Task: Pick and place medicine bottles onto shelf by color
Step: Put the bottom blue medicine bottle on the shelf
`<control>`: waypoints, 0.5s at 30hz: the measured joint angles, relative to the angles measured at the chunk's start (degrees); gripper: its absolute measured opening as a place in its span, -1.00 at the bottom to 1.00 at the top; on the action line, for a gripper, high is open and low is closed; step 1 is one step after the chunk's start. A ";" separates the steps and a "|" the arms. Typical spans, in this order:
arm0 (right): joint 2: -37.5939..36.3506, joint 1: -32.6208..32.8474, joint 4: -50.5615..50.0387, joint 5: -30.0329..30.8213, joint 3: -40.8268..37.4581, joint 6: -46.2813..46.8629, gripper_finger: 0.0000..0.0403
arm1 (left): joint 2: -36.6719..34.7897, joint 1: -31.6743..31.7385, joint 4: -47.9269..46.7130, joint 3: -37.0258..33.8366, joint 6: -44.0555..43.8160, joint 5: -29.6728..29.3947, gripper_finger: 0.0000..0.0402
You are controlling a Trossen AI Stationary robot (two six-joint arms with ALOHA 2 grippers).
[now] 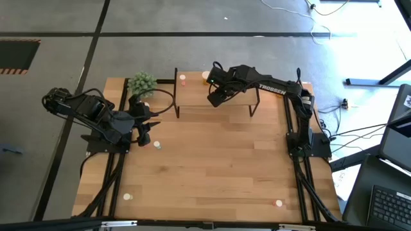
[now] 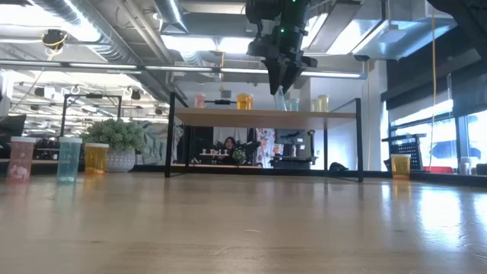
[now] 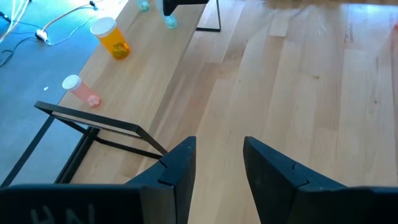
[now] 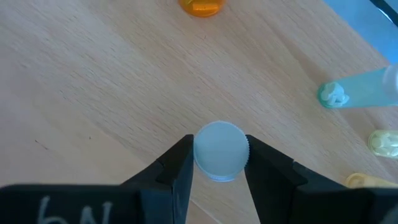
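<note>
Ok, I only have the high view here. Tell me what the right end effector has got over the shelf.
Observer: The right wrist view shows the right end effector shut on the round pale cap of a small cylindrical plastic bottle.
Operator: Give me its colour.
Observer: In the low view its body looks translucent pale blue-green. It is on or just above the light-wood shelf board; I cannot tell which.
Operator: Now check the left end effector.
Observer: The left wrist view shows the left end effector open, nothing between its fingers, over the bare wooden tabletop.
</note>
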 joint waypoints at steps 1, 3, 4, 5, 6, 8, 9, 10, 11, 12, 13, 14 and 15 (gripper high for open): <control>0.00 -0.03 0.02 0.01 0.00 0.05 -0.32 | 0.00 0.00 0.00 0.00 0.01 0.00 -0.36; 0.00 -0.03 0.00 0.03 -0.01 0.03 -0.32 | 0.00 -0.02 0.00 0.00 0.01 0.00 -0.36; 0.00 -0.06 0.00 0.04 0.00 0.07 -0.32 | 0.00 -0.02 0.00 0.00 0.01 0.00 -0.36; 0.00 -0.10 0.00 0.03 0.03 0.09 -0.32 | 0.00 -0.01 0.00 0.00 -0.01 0.00 -0.36; 0.00 -0.18 -0.13 0.01 0.20 0.05 -0.32 | 0.00 -0.01 0.00 0.00 0.01 0.00 -0.36; 0.06 -0.25 -0.26 -0.14 0.55 -0.06 -0.32 | 0.00 0.01 0.01 0.00 0.01 0.00 -0.36; 0.11 -0.33 -0.28 -0.16 0.85 -0.04 -0.32 | 0.00 -0.02 0.02 0.00 0.01 0.00 -0.36; 0.11 -0.36 -0.28 -0.17 1.20 0.04 -0.32 | 0.00 -0.02 0.00 0.00 0.01 0.00 -0.36; 0.11 -0.41 -0.30 -0.15 1.62 0.06 -0.32 | 0.00 -0.02 0.00 0.00 0.01 0.00 -0.36; 0.11 -0.42 -0.28 -0.14 2.07 0.01 -0.32 | 0.00 0.01 0.01 0.00 0.01 0.00 -0.36; 0.11 -0.43 -0.26 -0.14 2.40 -0.14 -0.32 | 0.00 0.00 0.00 0.00 0.01 0.00 -0.36; 0.11 -0.45 -0.26 -0.14 2.65 -0.21 -0.32 | 0.00 0.01 0.00 0.00 -0.02 0.00 -0.36; 0.11 -0.45 -0.24 -0.12 2.81 -0.21 -0.32 | 0.00 -0.01 0.02 0.00 -0.02 0.00 -0.36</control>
